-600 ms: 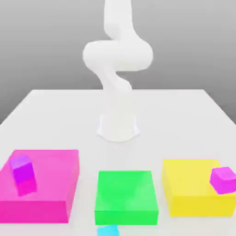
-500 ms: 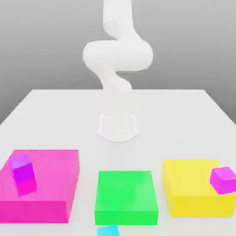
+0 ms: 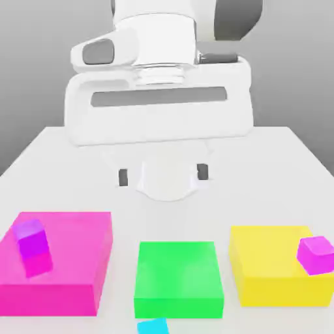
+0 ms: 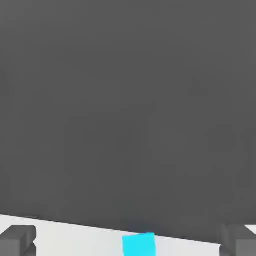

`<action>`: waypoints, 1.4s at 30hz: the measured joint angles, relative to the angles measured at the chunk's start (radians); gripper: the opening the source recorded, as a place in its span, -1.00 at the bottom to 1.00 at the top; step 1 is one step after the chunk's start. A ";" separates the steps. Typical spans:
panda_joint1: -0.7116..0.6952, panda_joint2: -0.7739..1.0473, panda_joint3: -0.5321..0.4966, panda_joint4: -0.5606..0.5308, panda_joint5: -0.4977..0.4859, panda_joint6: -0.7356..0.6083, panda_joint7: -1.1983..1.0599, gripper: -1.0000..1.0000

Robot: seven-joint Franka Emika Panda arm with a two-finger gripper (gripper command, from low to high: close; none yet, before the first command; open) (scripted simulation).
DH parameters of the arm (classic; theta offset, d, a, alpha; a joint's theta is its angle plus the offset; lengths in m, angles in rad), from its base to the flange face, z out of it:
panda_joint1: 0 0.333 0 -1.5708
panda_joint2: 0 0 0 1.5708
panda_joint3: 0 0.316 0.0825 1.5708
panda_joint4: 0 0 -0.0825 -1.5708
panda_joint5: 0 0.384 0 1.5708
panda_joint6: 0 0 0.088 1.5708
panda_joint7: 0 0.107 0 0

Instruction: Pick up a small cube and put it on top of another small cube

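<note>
Gripper (image 3: 162, 175) released, jaws spread wide and holding nothing. Hung high above cyan cube (image 3: 152, 326), presumably poised to descend. Violet-purple cube (image 3: 32, 246) waiting on pink block (image 3: 78, 261).

Tool (image 3: 162, 175) spread wide, high over cyan cube; cyan cube (image 3: 152, 326) unobstructed above.
</note>
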 joint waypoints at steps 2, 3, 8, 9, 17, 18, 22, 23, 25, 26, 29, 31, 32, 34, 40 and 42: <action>-0.002 0.072 0.000 0.000 0.005 0.022 -0.021 0.00; -0.003 0.108 0.000 -0.001 0.005 0.033 -0.030 0.00; -0.009 0.287 -0.001 -0.002 -0.004 0.090 -0.066 0.00; -0.010 0.323 -0.001 -0.002 -0.008 0.101 -0.072 0.00; -0.031 0.559 0.021 0.031 0.004 0.252 -0.100 -1.00; -0.031 0.559 0.021 0.031 0.004 0.252 -0.100 -1.00; -0.033 0.569 0.023 0.033 0.005 0.259 -0.101 -1.00; -0.031 0.556 0.021 0.030 0.003 0.248 -0.099 -1.00; -0.025 0.500 0.013 0.018 -0.006 0.205 -0.092 -1.00; -0.022 0.467 0.008 0.011 -0.012 0.179 -0.088 -1.00; -0.038 0.359 -0.030 -0.019 -0.045 0.106 -0.102 -1.00; -0.072 0.286 -0.071 -0.045 -0.077 0.064 -0.133 -1.00; -0.090 0.249 -0.092 -0.058 -0.091 0.043 -0.151 -1.00; -0.129 0.177 -0.133 -0.085 -0.117 0.003 -0.190 -1.00; -0.316 -0.020 -0.219 -0.167 -0.156 -0.112 -0.337 -1.00; -0.346 -0.067 -0.245 -0.194 -0.153 -0.138 -0.393 -1.00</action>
